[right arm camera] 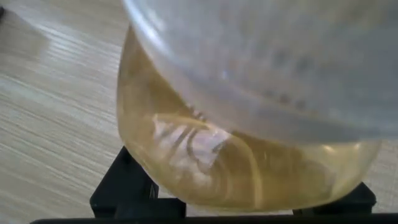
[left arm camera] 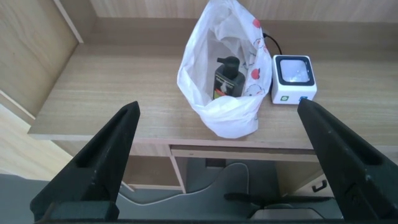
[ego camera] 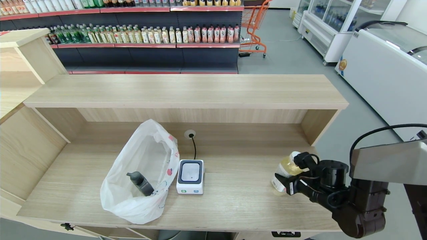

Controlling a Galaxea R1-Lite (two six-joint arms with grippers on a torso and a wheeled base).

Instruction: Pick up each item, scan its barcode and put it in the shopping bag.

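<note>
A clear bottle of yellowish liquid [ego camera: 287, 166] lies tilted at the right end of the wooden counter [ego camera: 233, 203], with my right gripper [ego camera: 292, 170] shut on it. Up close, the bottle [right arm camera: 249, 124] sits between the dark fingers [right arm camera: 124, 190]; I cannot tell whether it touches the counter. The white shopping bag [ego camera: 143, 166] stands open at centre left with a dark pump bottle [ego camera: 140, 183] inside. A white barcode scanner [ego camera: 190, 176] sits just right of the bag. My left gripper [left arm camera: 217, 162] hangs open before the counter's front edge, facing the bag [left arm camera: 224, 112] and scanner [left arm camera: 293, 78].
A black cable [ego camera: 193, 146] runs from the scanner to a round hole in the counter top. A raised wooden ledge [ego camera: 186, 90] overhangs the back of the counter, and side walls close both ends. Bare counter lies between scanner and held bottle.
</note>
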